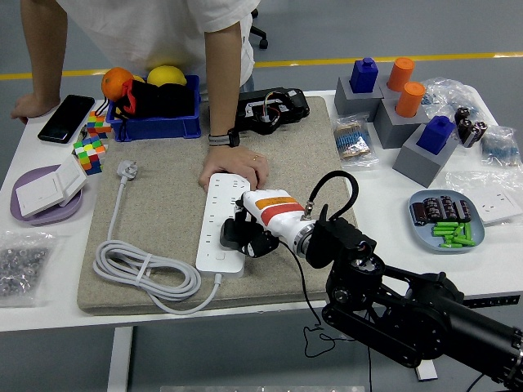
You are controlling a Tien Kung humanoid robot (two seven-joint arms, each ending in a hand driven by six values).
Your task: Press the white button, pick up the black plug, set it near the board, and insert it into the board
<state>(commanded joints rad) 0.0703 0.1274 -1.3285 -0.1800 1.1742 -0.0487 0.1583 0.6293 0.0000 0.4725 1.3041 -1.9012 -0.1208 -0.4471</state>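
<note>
A white power strip (pixel 216 220) lies lengthwise on the tan mat (pixel 163 212). My right hand (pixel 245 233), white with an orange band, is curled around a black plug (pixel 234 234) held right over the strip's middle sockets. Whether the plug's pins are in a socket is hidden by my fingers. A person's hand (pixel 235 170) presses down on the strip's far end. The strip's white cable (pixel 143 269) coils at the mat's near left and ends in a white plug (pixel 126 170). My left arm is out of sight.
A blue bin (pixel 155 122) with fruit and a black device (pixel 272 109) stand at the back. Cubes (pixel 90 151), a phone (pixel 65 118) and a purple plate (pixel 41 208) sit left. Grey blocks (pixel 409 122) and a plate of parts (pixel 445 220) sit right.
</note>
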